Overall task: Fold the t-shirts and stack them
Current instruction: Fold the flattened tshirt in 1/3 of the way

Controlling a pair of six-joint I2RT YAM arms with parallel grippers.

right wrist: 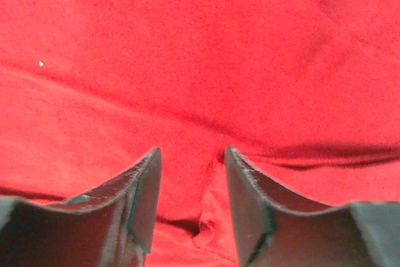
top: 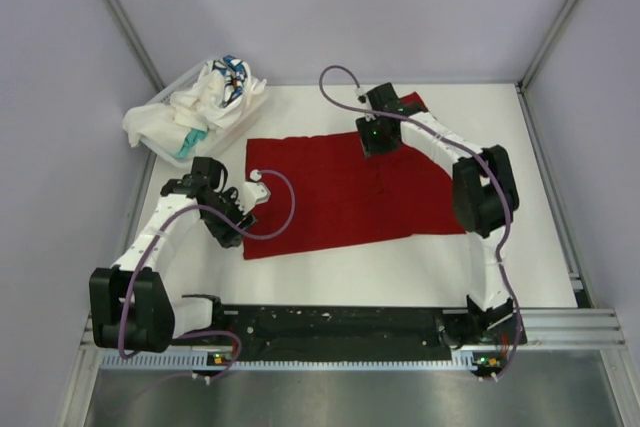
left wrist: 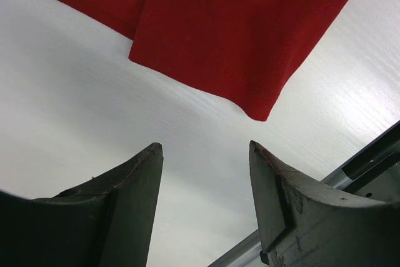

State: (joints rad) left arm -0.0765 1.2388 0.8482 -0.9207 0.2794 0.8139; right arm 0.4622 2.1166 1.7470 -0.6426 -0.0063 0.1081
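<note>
A red t-shirt [top: 350,187] lies spread flat on the white table [top: 540,247]. My left gripper [top: 233,239] is open and empty, low over bare table just off the shirt's near left corner. In the left wrist view that corner [left wrist: 256,107] points toward the open gripper [left wrist: 205,148] without touching it. My right gripper [top: 375,144] is over the shirt's far edge, near a sleeve [top: 412,102]. In the right wrist view the gripper [right wrist: 192,151] is open above the red cloth [right wrist: 187,42], with a small raised ridge of cloth [right wrist: 209,217] below its jaws.
A white basket [top: 160,107] heaped with white and patterned t-shirts [top: 215,92] stands at the far left corner. Grey walls close in the table on three sides. A black metal rail [top: 340,322] runs along the near edge, also seen in the left wrist view [left wrist: 375,154].
</note>
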